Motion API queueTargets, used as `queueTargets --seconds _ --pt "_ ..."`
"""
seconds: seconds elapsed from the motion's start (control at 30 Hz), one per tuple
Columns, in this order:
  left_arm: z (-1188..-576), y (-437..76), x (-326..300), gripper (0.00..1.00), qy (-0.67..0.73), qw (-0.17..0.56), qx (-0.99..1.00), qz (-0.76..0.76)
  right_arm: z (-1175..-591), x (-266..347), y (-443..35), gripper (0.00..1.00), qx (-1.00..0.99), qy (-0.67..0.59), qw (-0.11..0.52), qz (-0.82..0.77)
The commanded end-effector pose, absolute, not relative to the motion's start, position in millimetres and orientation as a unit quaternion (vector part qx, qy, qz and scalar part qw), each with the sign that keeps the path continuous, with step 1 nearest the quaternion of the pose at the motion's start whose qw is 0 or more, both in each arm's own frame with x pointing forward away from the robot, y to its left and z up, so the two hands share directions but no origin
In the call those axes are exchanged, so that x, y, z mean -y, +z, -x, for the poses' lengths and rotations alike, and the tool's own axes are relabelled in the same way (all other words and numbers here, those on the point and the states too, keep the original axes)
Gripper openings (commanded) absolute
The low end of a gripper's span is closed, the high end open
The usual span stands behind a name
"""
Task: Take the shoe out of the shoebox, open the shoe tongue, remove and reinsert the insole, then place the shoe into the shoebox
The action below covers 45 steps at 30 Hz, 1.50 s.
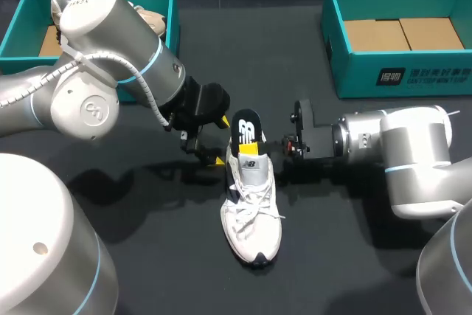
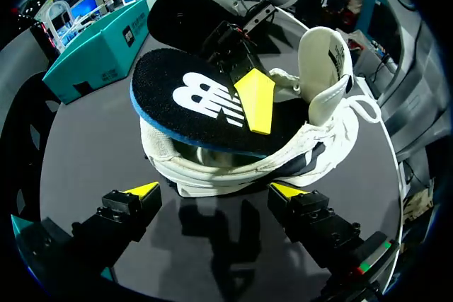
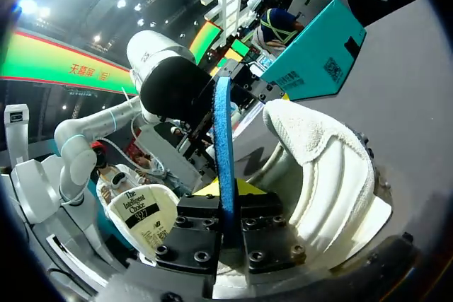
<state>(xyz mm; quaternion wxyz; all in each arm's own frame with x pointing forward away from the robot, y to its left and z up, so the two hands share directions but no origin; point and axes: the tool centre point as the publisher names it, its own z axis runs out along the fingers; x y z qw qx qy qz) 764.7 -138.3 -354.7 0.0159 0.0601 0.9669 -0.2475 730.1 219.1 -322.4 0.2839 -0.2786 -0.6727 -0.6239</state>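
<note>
Right fingers (image 3: 199, 235) clamp insole (image 2: 198, 104) over shoe (image 1: 251, 215) heel; left fingers (image 2: 142, 192) spread beside heel.

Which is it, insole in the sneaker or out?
Partly out: the insole stands heel-first above the sneaker, clamped by the right gripper.

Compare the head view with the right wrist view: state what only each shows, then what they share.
Head view only: laces and toe of the shoe, the empty right shoebox, a second shoe inside the left shoebox. Right wrist view only: the blue edge of the insole clamped in the right gripper. Both: the shoe, the insole raised from its heel, the left arm.
</note>
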Motion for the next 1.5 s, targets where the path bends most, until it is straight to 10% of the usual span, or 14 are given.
queueTargets --seconds 0.03,0.33,0.47,1.03,1.17,1.5 --pt "-765 -356 139 1.00 -0.246 0.017 -0.967 -0.060 -732 -222 -308 0.42 0.683 -0.624 0.269 0.268" --pt "-765 -356 139 1.00 -0.246 0.017 -0.967 -0.060 -752 -222 -289 0.35 0.699 -0.629 0.244 0.239" --pt "-765 -356 139 1.00 -0.246 0.017 -0.967 -0.060 -759 -221 -293 0.00 0.695 -0.630 0.246 0.242" --pt "-765 -356 139 1.00 -0.246 0.017 -0.967 -0.060 -722 -222 -322 0.00 0.676 -0.618 0.270 0.297" --pt "-765 -356 139 1.00 -0.246 0.017 -0.967 -0.060 -726 -224 -308 0.44 0.686 -0.621 0.254 0.281" --pt "-765 -356 139 1.00 -0.246 0.017 -0.967 -0.060 -747 -226 -285 0.45 0.715 -0.612 0.225 0.252"
